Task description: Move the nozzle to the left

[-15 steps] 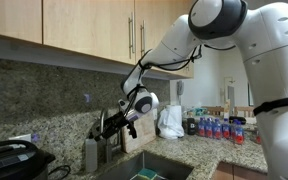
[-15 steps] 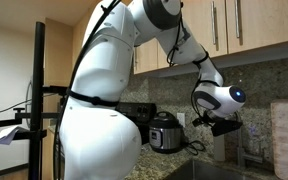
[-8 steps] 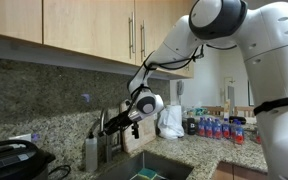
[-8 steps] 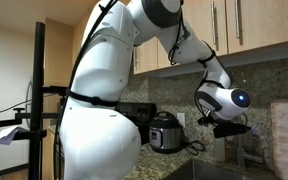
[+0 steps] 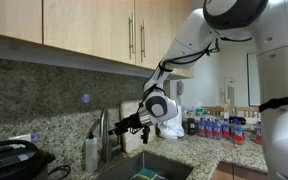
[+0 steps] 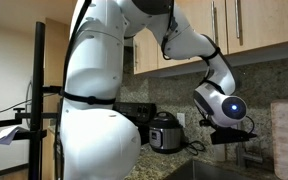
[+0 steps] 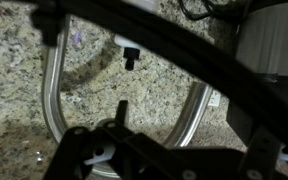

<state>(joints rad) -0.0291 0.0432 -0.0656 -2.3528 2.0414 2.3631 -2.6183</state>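
Note:
The nozzle [image 5: 104, 128] is a tall arched steel tap spout behind the sink, in front of the granite wall. In the wrist view its arch [image 7: 52, 92] runs down the left and comes back at the lower right. My gripper [image 5: 130, 123] hangs just beside the spout at the height of its arch, and I cannot tell if it touches. It also shows in an exterior view [image 6: 230, 135]. In the wrist view the gripper [image 7: 84, 90] looks open, its dark fingers [image 7: 184, 50] spread above and below the arch, and it holds nothing.
A small white soap bottle [image 5: 91, 152] with a dark cap [image 7: 130, 55] stands by the tap. The sink [image 5: 149, 170] lies below. A rice cooker [image 6: 164, 131] sits on the counter, and several bottles [image 5: 219, 128] stand farther along. Cabinets [image 5: 84, 25] hang overhead.
My gripper has moved sideways off the spout, rightward in both exterior views. The spout's arch, hidden behind the gripper before, now shows beside it.

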